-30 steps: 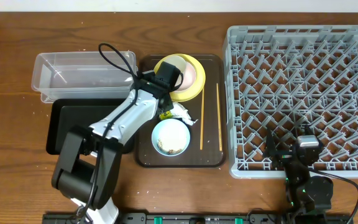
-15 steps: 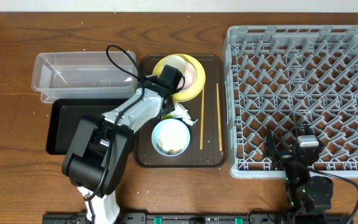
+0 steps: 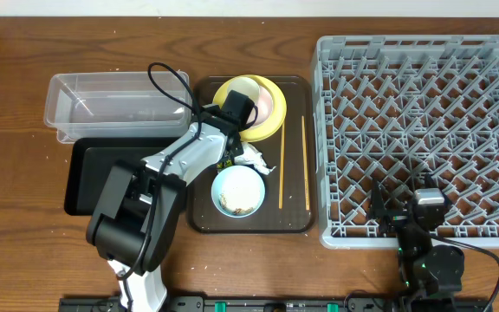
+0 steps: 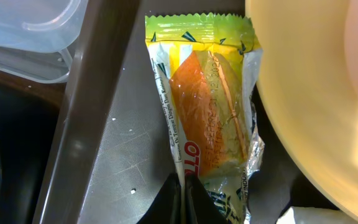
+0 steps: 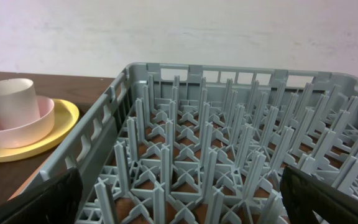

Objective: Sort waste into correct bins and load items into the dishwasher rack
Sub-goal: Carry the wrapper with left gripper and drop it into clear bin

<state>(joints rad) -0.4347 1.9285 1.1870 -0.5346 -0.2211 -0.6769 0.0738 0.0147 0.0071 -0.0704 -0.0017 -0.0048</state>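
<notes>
My left gripper (image 4: pixel 183 200) is closed on the lower edge of the snack wrapper (image 4: pixel 207 118); the fingers are pressed together with the foil between them, as far as I can see. The wrapper lies flat on the brown tray (image 3: pixel 294 221), near its left edge, just beside the plate (image 3: pixel 271 128). My right gripper (image 5: pixel 180 205) is wide apart and holds nothing; it waits over the near edge of the rack (image 3: pixel 418 139).

I judge that the task is only at its beginning. The rack has nothing in it, and I see no waste in the tub (image 3: pixel 115 104) or the black tray (image 3: pixel 93 178). The white wrapper (image 3: pixel 254 158), the blue bowl (image 3: pixel 238 191) with some food in it, the pink bowl (image 3: pixel 271 104) and cup (image 3: pixel 246 89) stacked on the plate, and the chopsticks (image 3: pixel 281 169) near the right edge are all on the brown tray. So every piece of sorting and loading is left to do, and this wrapper is the first.
</notes>
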